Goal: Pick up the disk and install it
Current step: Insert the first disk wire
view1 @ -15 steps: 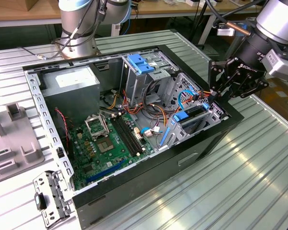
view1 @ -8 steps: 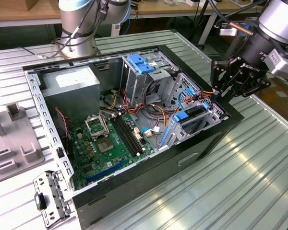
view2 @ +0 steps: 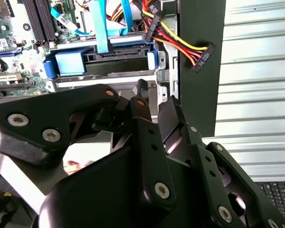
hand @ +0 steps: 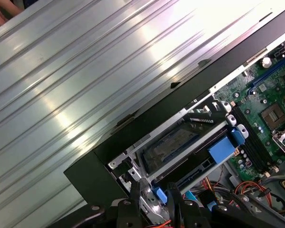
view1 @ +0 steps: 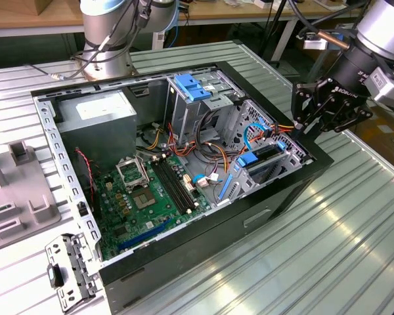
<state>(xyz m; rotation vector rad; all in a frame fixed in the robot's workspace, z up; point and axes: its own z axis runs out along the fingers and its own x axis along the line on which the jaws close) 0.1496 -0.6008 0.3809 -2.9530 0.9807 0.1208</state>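
Over the case corner, exterior view: the hand [view1: 313, 113] hangs just above the rim of the open computer case [view1: 276, 197] on the ribbed worktop [view1: 354, 249].
Disk, exterior view: the disk [view1: 259, 157] sits in the drive cage just below and beside the hand, its blue rail end facing the motherboard [view1: 141, 197].
Hand state, exterior view: fingers drawn close together, nothing between them.
Second wrist view: the fingertips [view2: 141, 90] end just short of the disk [view2: 114, 64], whose blue rails show at both ends; a loose cable connector [view2: 202, 57] lies on the case wall beside the hand.
First wrist view: the disk [hand: 180, 142] lies seated in its bay just ahead of the fingers [hand: 135, 197], blue tab [hand: 223, 149] at its far end.
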